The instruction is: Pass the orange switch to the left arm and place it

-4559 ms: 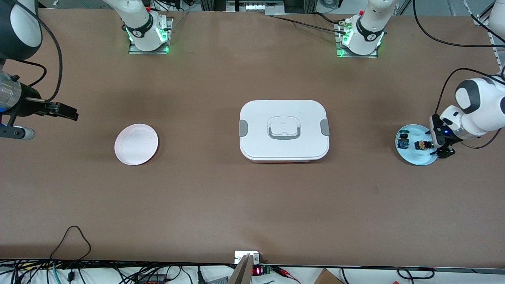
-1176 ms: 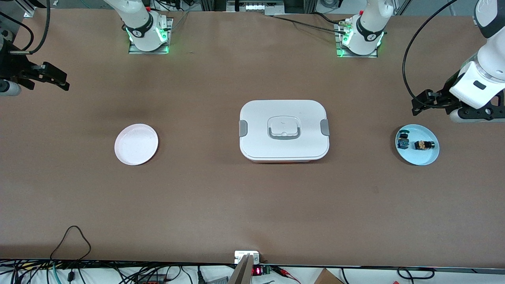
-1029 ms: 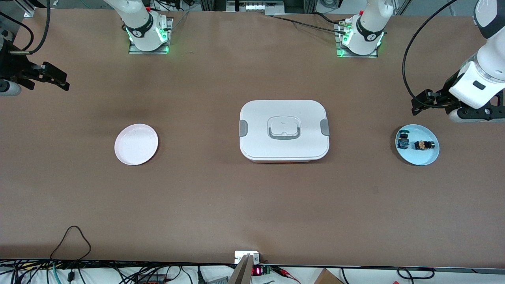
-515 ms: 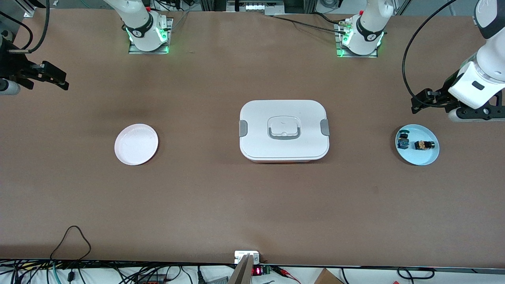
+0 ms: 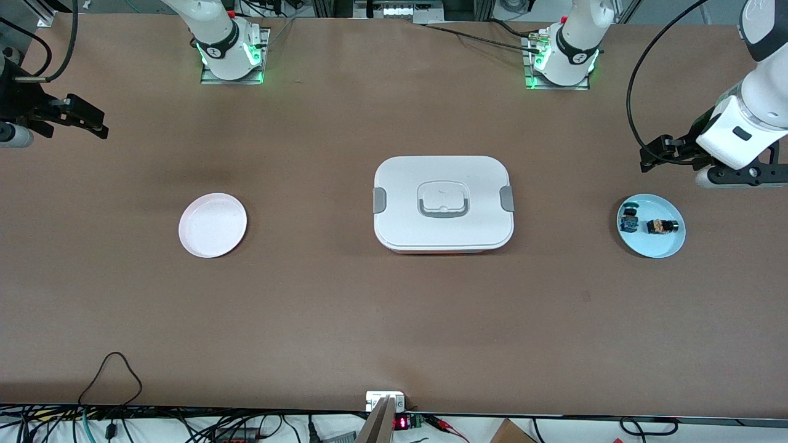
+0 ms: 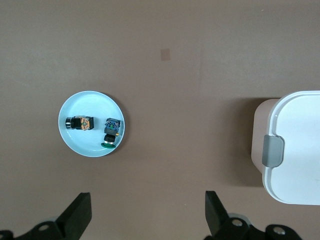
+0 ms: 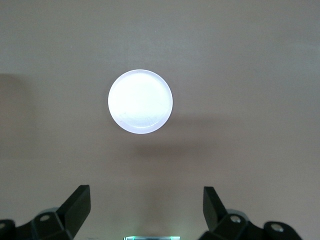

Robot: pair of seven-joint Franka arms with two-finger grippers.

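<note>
The orange switch (image 5: 659,226) lies on its side on a light blue plate (image 5: 652,247) at the left arm's end of the table, beside a blue switch (image 5: 628,220). The left wrist view shows the orange switch (image 6: 80,123) and that plate (image 6: 90,146) from above. My left gripper (image 5: 651,155) (image 6: 147,200) hangs open and empty high over bare table well back from the plate. The white box (image 5: 443,203) (image 6: 295,145) sits lidded mid-table. My right gripper (image 5: 91,120) (image 7: 145,194) is open and empty over the right arm's end of the table.
A pale pink plate (image 5: 212,224) (image 7: 140,101) with nothing on it sits toward the right arm's end, level with the box. Both arm bases (image 5: 228,49) stand along the table's robot side. Cables trail over the edge nearest the front camera.
Since the earliest frame my left gripper has lifted off the blue plate without the orange switch, and my right gripper has drawn back. The left gripper now holds still.
</note>
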